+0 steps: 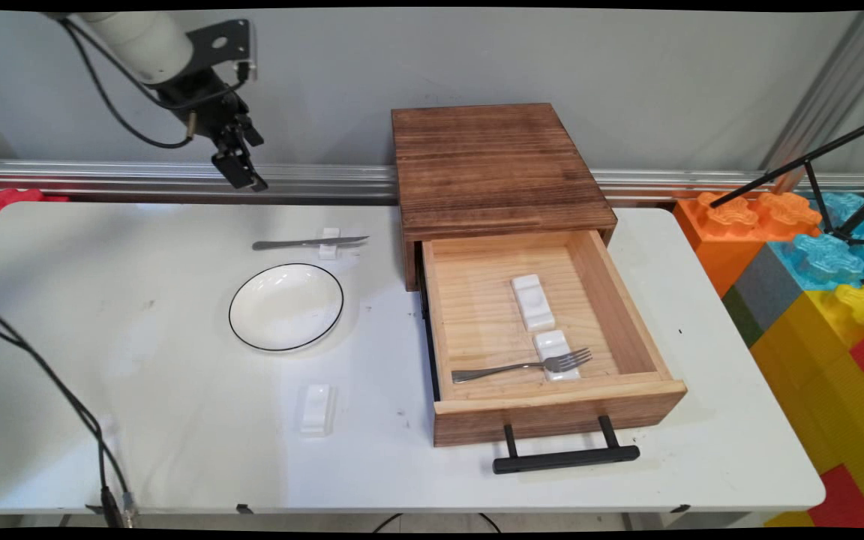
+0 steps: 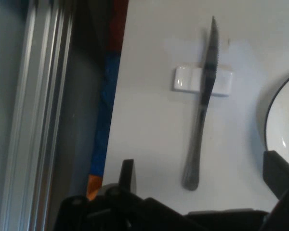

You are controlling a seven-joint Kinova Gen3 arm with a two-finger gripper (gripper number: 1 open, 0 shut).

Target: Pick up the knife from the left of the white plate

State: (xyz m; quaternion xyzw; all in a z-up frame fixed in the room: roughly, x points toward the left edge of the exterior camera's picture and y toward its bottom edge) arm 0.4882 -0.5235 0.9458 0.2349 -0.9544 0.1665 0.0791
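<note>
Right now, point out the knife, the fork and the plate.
knife (image 2: 202,120): hand view, middle of the blade and handle, just below the white rest.
fork (image 1: 522,367): main view, on its handle, inside the open drawer.
plate (image 1: 286,306): main view, centre of the white dish.

The main view looks down from above the table's (image 1: 177,450) near side, facing the back wall and taking in the whole tabletop. The hand view looks straight down from close above the far left part, and both views share the knife (image 1: 310,243) (image 2: 202,106) on its rest (image 1: 328,243) (image 2: 188,80) and the plate's (image 1: 286,307) (image 2: 282,125) rim.
</note>
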